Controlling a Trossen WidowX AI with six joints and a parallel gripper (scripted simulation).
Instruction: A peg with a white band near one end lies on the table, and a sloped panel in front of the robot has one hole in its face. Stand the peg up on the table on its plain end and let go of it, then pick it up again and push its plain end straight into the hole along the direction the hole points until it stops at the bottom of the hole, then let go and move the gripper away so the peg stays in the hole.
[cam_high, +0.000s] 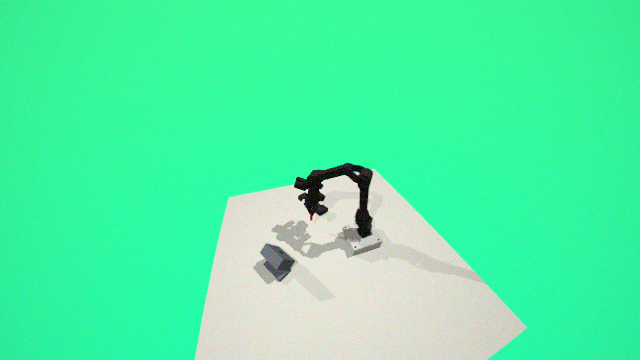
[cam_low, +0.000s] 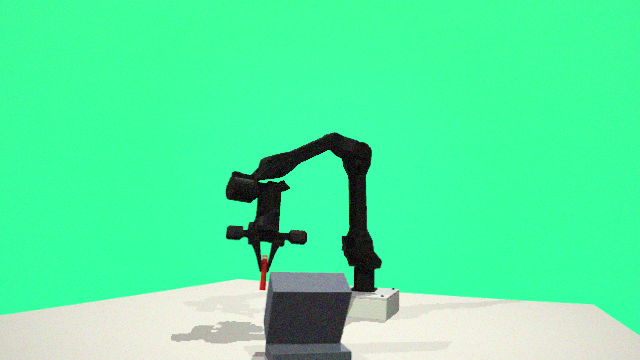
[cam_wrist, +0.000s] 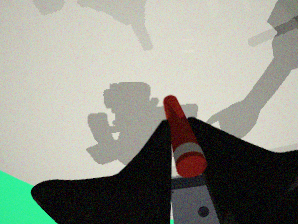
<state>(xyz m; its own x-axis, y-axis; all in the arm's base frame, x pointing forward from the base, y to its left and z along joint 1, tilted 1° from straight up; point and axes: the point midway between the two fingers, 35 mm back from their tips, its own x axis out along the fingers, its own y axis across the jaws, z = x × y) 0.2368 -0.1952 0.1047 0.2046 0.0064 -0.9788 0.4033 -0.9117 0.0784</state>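
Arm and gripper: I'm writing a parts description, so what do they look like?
The arm is all matte black, with slim links and bulkier rounded joints, on a pale grey box base. The gripper has a black crossbar with knobbed ends and two thin tapering black fingers. No cables or markings show.
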